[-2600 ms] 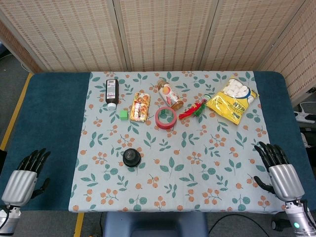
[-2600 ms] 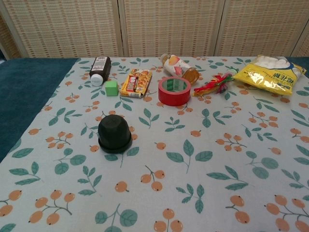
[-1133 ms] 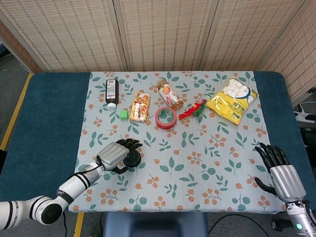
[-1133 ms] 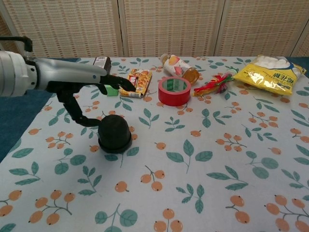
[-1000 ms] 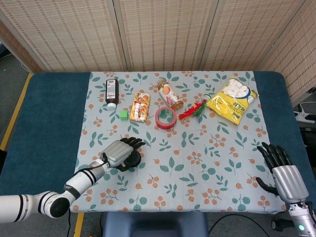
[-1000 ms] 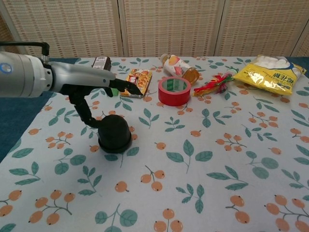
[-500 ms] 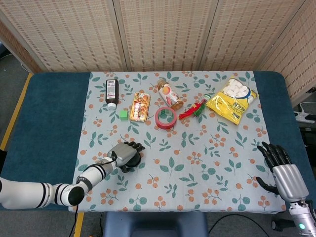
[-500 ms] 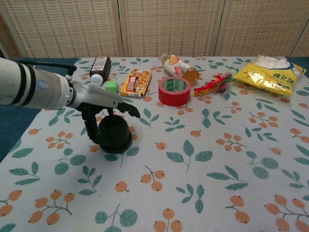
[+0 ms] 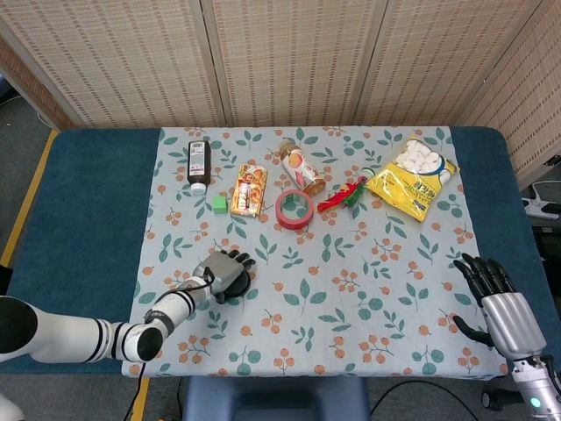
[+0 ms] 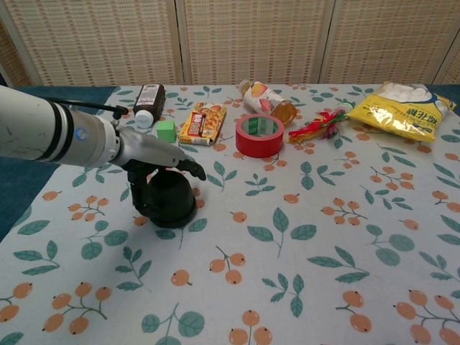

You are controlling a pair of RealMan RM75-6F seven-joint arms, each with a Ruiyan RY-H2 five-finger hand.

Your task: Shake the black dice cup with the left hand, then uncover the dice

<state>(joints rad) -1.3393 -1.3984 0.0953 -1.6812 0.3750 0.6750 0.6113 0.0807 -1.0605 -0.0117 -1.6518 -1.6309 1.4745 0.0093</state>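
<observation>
The black dice cup (image 9: pixel 238 283) (image 10: pixel 172 205) stands mouth-down on the floral cloth, front left of centre. My left hand (image 9: pixel 221 269) (image 10: pixel 154 154) lies over its top. The thumb runs down the cup's left side and the fingers (image 10: pixel 188 167) reach out past its far rim, still spread rather than wrapped around it. The dice are hidden under the cup. My right hand (image 9: pixel 501 309) stays open, fingers apart, at the table's front right edge, and shows only in the head view.
A red tape roll (image 9: pixel 294 210) (image 10: pixel 259 134), a snack box (image 9: pixel 249 189), a green cube (image 9: pixel 219 203), a dark bottle (image 9: pixel 198 164), a lying jar (image 9: pixel 301 166), a red-green trinket (image 9: pixel 344 193) and a marshmallow bag (image 9: pixel 414 175) line the far half of the cloth.
My left hand swung in from the front left corner, reached over the cup and sank onto its top. The cup and the right hand have stayed put.
</observation>
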